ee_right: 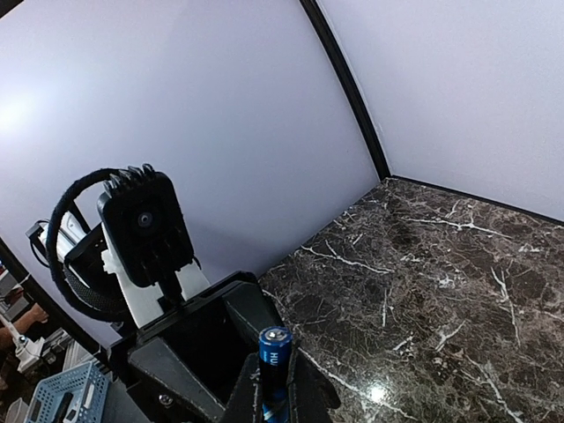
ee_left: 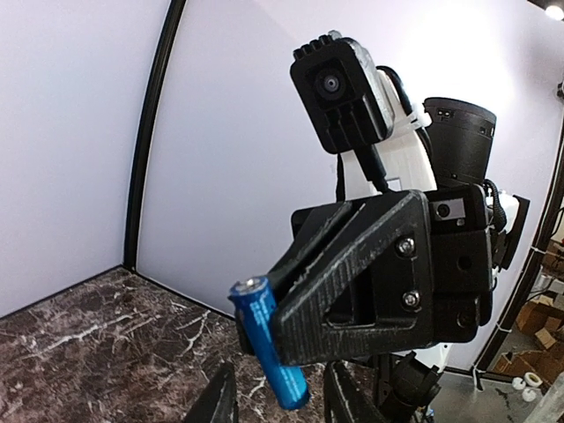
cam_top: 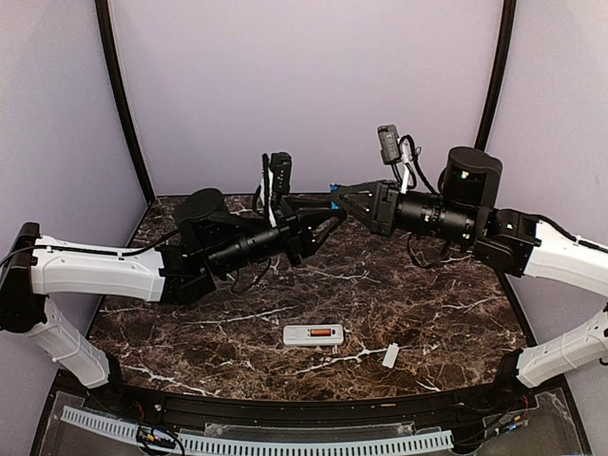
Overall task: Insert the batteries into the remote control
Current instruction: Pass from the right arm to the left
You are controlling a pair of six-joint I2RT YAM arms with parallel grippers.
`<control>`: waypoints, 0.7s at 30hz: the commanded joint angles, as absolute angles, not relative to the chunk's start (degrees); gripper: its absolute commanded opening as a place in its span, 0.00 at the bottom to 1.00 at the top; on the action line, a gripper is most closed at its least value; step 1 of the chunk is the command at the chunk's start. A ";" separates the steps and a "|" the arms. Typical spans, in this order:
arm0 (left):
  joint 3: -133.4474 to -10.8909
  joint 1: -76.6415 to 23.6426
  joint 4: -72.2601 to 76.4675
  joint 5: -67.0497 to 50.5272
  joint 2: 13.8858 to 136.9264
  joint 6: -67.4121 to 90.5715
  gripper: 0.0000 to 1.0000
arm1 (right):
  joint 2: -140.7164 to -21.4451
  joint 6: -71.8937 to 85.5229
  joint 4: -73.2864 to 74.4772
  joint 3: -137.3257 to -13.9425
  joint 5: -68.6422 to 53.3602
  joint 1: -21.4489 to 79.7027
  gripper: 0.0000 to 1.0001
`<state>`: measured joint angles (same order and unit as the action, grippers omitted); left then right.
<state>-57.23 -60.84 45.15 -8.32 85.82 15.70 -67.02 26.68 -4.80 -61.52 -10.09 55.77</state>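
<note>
Desk (cam_top: 427, 304): dk brown marble w/ white veins. Remote control (cam_top: 296, 334): white, w/ orange-red battery (cam_top: 324, 332) in it. Cover piece (cam_top: 390, 355): white. 2nd, blue battery (ee_left: 269, 339), silver end. Left gripper (cam_top: 331, 220) & right gripper (cam_top: 334, 197): black. Walls (cam_top: 304, 85): pale lilac.

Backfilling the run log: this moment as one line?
phase: mid-air handover; right end effector: shut on blue battery; left end effector: open around it; remote: on table, orange battery loaded

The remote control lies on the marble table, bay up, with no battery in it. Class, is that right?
No. The remote control lies on the table, bay up, but one orange-red battery already sits in it; the top external view shows this.
</note>
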 commanded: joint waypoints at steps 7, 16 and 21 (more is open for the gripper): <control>-59.23 -59.88 44.25 -8.10 85.35 16.59 0.20 | -67.36 25.92 -7.97 -60.26 -10.32 56.42 0.00; -59.17 -59.63 44.39 -7.70 85.00 14.62 0.01 | -67.43 26.38 -7.13 -59.58 -11.96 56.41 0.00; -58.28 -59.64 43.35 -7.58 84.06 11.88 0.00 | -67.50 25.76 -4.98 -60.18 -12.29 56.39 0.00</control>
